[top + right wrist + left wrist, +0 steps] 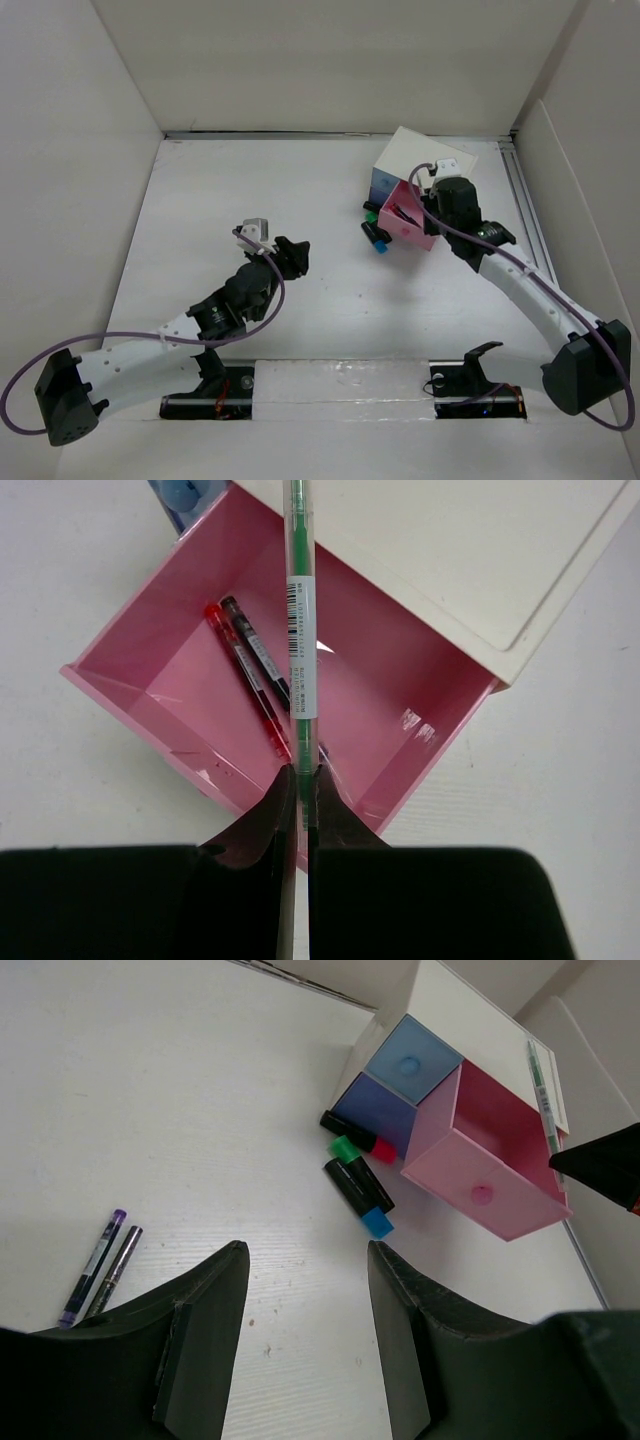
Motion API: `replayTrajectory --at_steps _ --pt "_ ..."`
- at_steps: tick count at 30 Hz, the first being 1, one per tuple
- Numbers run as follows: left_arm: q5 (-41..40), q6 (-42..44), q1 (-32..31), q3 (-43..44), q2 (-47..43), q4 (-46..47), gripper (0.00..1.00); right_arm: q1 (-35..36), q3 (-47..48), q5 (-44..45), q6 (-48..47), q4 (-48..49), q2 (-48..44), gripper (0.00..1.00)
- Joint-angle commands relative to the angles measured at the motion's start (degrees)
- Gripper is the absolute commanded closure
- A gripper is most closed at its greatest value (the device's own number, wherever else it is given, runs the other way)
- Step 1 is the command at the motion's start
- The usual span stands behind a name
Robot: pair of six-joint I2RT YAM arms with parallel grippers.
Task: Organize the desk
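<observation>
The desk [330, 180] is a white tabletop walled by white panels. At its back right stands a small white box [420, 155] with its pink drawer [190, 680] pulled out. Inside the drawer lie a red pen [245, 685] and a dark pen [255, 650]. My right gripper [302, 772] hangs over the drawer, shut on the end of a green pen [300, 610] that points away across it. My left gripper [306, 1250] is open over bare desk with nothing between its fingers. A purple pen [95, 1270] and a grey pen [118, 1270] lie to its left.
Three markers lie against the box's front: one with a red cap [358, 1137], one with a green cap [347, 1150], one with a blue cap [358, 1195]. Two blue drawers [410, 1060] beside the pink one are closed. White walls surround the desk.
</observation>
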Motion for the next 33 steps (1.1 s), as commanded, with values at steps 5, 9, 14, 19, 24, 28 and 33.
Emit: replayTrajectory --at_steps 5,9,14,19,24,28,33 --pt "-0.26 -0.15 0.17 -0.22 -0.03 2.12 0.54 -0.13 3.36 -2.01 -2.10 -0.85 2.52 1.00" --pt "-0.53 -0.15 0.17 -0.22 0.23 2.04 0.54 -0.13 3.27 -1.31 -1.66 -1.29 2.18 0.86" --pt "-1.23 -0.15 0.17 -0.13 0.84 2.12 0.54 -0.13 3.18 -1.05 -1.13 -0.94 0.68 0.70" --pt "-3.60 -0.42 0.17 0.13 1.55 1.51 0.54 0.39 4.24 -1.13 -0.69 -0.41 -0.73 0.67" --pt "-7.72 -3.39 0.79 3.65 4.27 -6.03 0.65 4.69 2.85 0.53 1.68 3.17 -6.51 0.90" --pt "-3.18 -9.45 7.17 6.02 6.82 -16.21 0.86 9.61 -1.99 -2.00 2.74 10.56 -13.55 1.00" --pt "8.67 -11.84 15.28 4.01 11.03 -19.93 0.89 16.11 -7.70 -4.29 3.62 18.29 -16.81 1.00"
